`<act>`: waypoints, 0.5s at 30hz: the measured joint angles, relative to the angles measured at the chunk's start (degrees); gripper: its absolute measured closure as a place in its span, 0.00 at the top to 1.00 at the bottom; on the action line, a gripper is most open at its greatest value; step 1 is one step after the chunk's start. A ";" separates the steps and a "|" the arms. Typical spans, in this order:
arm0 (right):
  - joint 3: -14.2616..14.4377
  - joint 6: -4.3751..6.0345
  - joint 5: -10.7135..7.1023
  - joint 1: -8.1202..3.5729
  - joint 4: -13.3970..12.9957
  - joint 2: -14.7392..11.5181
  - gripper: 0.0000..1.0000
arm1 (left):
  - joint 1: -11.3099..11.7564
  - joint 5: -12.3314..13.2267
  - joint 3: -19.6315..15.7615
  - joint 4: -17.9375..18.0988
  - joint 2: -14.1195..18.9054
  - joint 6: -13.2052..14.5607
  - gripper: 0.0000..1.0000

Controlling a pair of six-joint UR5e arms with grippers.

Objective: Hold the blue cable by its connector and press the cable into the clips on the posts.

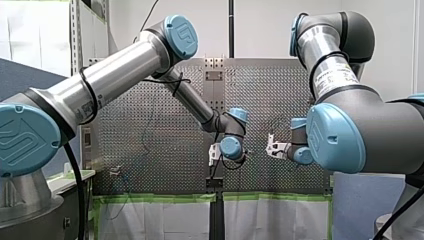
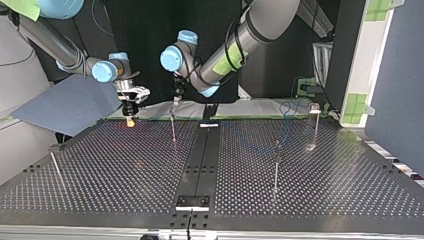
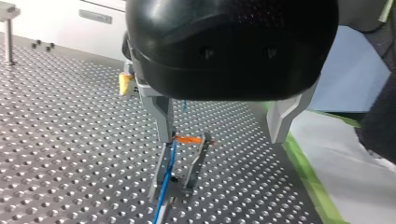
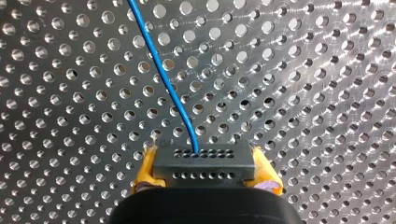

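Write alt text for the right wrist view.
My right gripper clamps a dark rectangular connector between its yellow pads. A thin blue cable leaves the connector's upper row of holes and runs away from the gripper over the perforated metal table.

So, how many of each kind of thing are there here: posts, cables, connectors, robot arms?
Posts: 4
Blue cable: 1
Connector: 1
Robot arms: 2
Total: 8

Perforated table [image 2: 125, 165] with a black centre strip [image 2: 200, 155]; green tape [image 3: 303, 163] edges it, beside white sheeting [image 3: 355, 177]
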 joint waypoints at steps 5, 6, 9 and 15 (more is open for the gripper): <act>0.00 0.01 -0.09 0.00 0.00 0.03 0.00 | 0.04 -0.11 -0.01 2.17 -0.04 -1.26 1.00; 0.00 0.02 -0.10 0.00 0.00 0.03 0.00 | 0.07 -0.17 -0.01 2.70 -0.06 -1.49 1.00; 0.00 0.02 -0.12 0.00 0.00 0.02 0.00 | 0.20 -0.25 -0.02 4.07 -0.07 -1.86 1.00; 0.00 0.02 -0.12 0.05 0.15 0.03 0.00 | 0.36 -0.81 -0.02 7.06 -0.08 -2.01 1.00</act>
